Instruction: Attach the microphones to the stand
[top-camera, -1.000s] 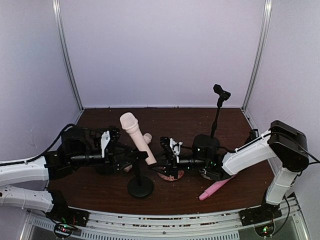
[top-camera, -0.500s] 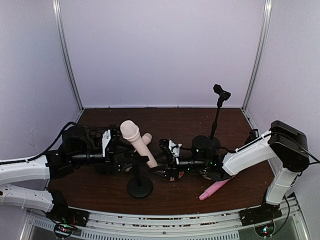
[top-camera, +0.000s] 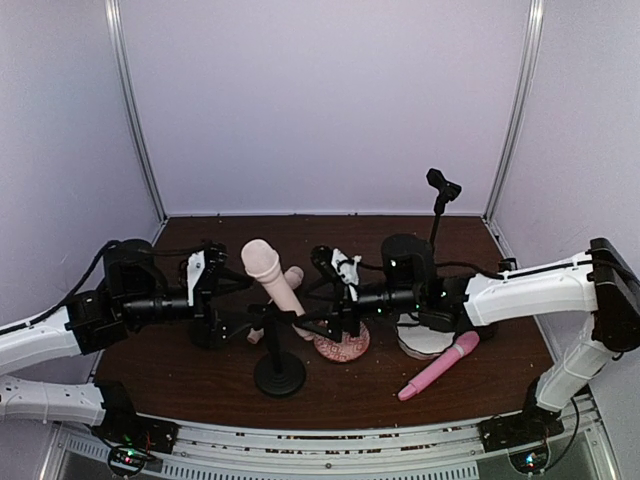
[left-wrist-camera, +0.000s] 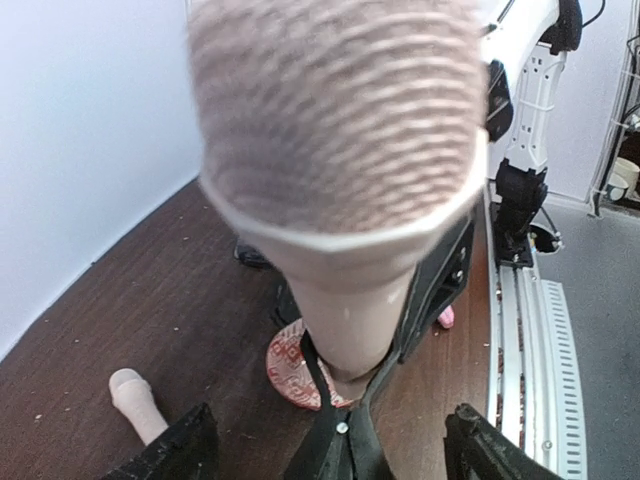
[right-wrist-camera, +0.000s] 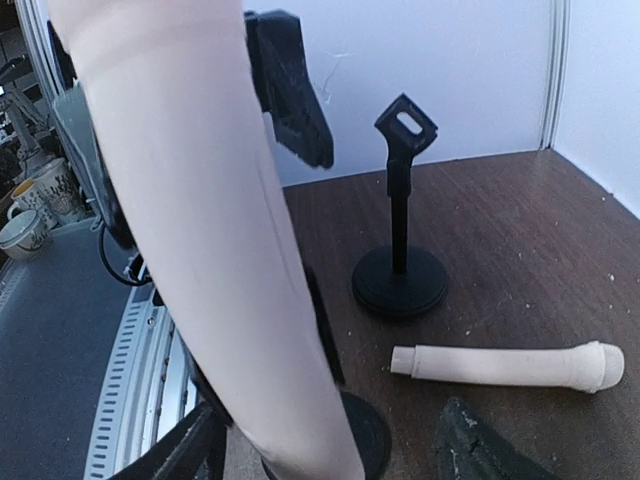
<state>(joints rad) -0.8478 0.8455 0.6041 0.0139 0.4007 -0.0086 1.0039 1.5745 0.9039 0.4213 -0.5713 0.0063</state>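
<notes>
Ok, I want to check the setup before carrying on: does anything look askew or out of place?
The cream microphone in the near stand leans steeply instead of standing upright. A second cream microphone and the pink microphone lie loose on the table, and the clip of the far stand is empty.

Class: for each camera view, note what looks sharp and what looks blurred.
Left wrist: the mounted microphone looms close, its head soft; the table behind is clearer. Right wrist: its handle blurs, while the empty stand is crisp. Top external: evenly lit, sharp.
</notes>
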